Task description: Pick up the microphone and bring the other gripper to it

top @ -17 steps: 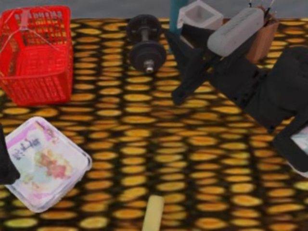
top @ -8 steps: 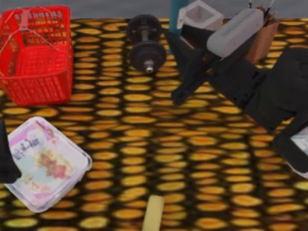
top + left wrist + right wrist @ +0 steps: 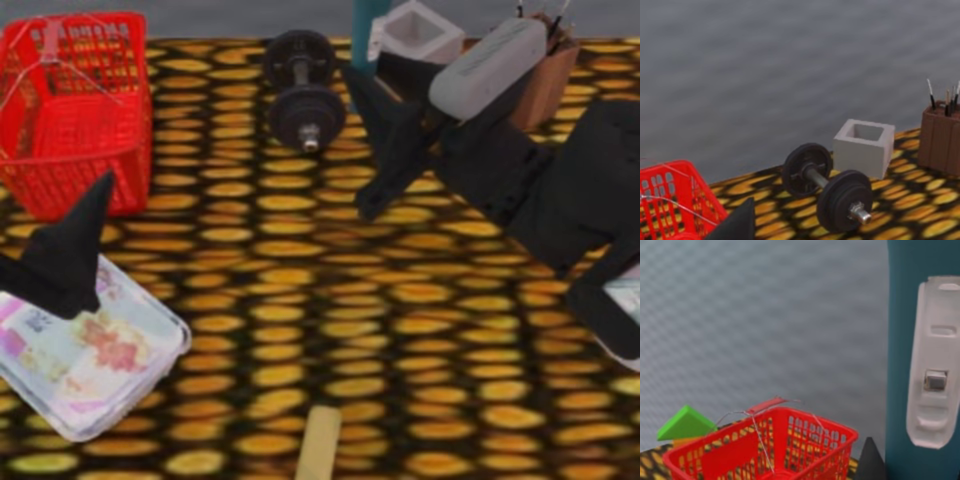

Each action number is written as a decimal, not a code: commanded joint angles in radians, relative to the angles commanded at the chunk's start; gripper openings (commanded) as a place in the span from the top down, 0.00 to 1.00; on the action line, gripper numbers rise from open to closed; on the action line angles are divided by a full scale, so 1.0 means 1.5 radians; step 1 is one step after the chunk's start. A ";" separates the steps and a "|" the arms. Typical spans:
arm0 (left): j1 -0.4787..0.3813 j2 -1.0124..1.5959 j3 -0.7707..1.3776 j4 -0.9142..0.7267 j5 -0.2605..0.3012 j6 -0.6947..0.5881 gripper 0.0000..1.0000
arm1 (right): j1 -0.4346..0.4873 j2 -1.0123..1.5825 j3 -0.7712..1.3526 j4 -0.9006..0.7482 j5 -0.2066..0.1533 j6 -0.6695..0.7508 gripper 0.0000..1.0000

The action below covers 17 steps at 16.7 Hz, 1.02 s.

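The microphone (image 3: 368,30) is a slim teal handle held up off the table at the back, its upper part cut off in the top view. In the right wrist view the teal handle (image 3: 920,340) fills one side, and its white mark (image 3: 935,365) faces the camera. My right gripper (image 3: 362,120) is shut on it, and one black fingertip (image 3: 870,462) shows right beside the handle. My left gripper (image 3: 80,235) hovers open over the front left of the table with nothing in it. Only one of its fingers (image 3: 737,222) shows in the left wrist view.
A red basket (image 3: 75,110) stands at the back left and a black dumbbell (image 3: 305,90) at the back middle. A grey square block (image 3: 415,30) and a brown pen holder (image 3: 548,85) lie behind my right arm. A wrapped food tray (image 3: 100,360) sits front left, a pale yellow stick (image 3: 320,440) at the front edge.
My left arm has swung in from the left edge, over the food tray and toward the basket. My right arm with the microphone has hardly moved.
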 joint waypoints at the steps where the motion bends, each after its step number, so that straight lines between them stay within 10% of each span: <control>1: -0.014 0.056 0.031 0.017 0.030 0.004 0.00 | 0.000 0.000 0.000 0.000 0.000 0.000 1.00; 9: -0.105 0.392 0.235 0.134 0.228 0.034 0.00 | 0.000 0.000 0.000 0.000 0.000 0.000 1.00; 17: -0.117 0.444 0.271 0.156 0.261 0.040 0.00 | 0.000 0.000 0.000 0.000 0.000 0.000 1.00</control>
